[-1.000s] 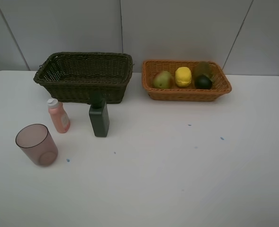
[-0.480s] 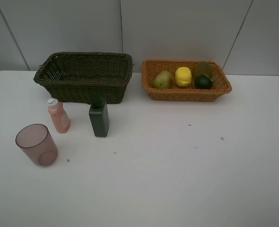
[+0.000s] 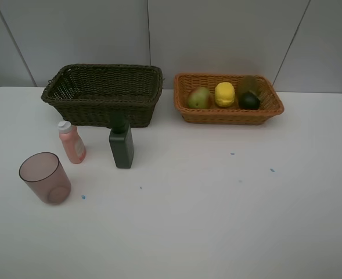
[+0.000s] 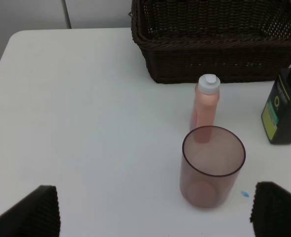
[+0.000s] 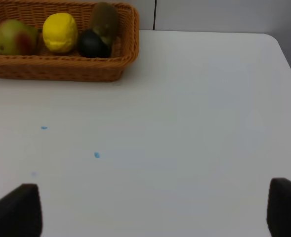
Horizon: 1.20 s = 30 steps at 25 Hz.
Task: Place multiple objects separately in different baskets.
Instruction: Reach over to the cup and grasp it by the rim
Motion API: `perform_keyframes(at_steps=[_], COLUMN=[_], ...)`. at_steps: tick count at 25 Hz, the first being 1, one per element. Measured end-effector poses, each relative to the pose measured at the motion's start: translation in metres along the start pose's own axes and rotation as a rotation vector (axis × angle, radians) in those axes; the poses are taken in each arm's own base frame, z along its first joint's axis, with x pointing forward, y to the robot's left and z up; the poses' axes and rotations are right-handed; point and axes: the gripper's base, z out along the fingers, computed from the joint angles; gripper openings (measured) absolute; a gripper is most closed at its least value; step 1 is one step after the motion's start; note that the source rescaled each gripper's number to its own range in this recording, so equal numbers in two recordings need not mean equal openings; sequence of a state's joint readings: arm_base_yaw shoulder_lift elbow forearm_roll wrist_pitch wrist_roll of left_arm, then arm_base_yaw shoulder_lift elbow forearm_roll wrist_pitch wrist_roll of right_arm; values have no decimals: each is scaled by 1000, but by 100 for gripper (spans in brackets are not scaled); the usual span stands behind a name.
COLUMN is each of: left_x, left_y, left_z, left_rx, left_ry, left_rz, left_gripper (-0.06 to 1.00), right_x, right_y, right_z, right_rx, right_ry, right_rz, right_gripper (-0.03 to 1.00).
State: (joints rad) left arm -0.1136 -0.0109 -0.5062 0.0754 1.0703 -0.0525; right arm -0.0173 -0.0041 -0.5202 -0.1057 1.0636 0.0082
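Observation:
The dark brown-green basket (image 3: 101,113) holds nothing that I can see. In the orange-tan basket (image 3: 229,116) lie an apple (image 3: 199,97), a lemon (image 3: 224,94), a kiwi (image 3: 248,85) and a mangosteen (image 3: 249,101). In front of the dark basket stand a pink bottle (image 3: 72,143), a dark green bottle (image 3: 121,145) and a tinted cup (image 3: 45,177). Neither gripper shows in the exterior view. My left gripper (image 4: 155,216) is open, well short of the cup (image 4: 212,165). My right gripper (image 5: 150,210) is open over bare table, far from the orange basket (image 5: 61,66).
The white table (image 3: 217,203) carries a few small blue specks (image 3: 272,170). Grey wall panels rise behind the baskets. The table's left back corner (image 4: 17,39) and right edge (image 5: 283,54) show in the wrist views.

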Motion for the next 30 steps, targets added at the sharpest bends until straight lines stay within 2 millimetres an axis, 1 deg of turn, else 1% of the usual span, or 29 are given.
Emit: perform_keyframes(at_steps=[22,24,26,28,30], left_x=[0,-7,-18,-32,-50], left_y=[2,2,2,2,1], left_z=[0,-5,-11,-11,-6], left_rx=[-25,-19,-15,-16,-19], left_ry=[-4,-51,-92,-69,-24], left_rz=[14,11,9,11,16], left_gripper=[100,100,100,100,100], right_x=[0,0,0,0,0], right_y=[0,0,0,0,0], right_z=[0,0,0,0,0], right_rx=[0,0,0,0,0], right_ry=[0,0,0,0,0], right_rz=[0,0,0,0,0], right_gripper=[99,99,99,99,99])
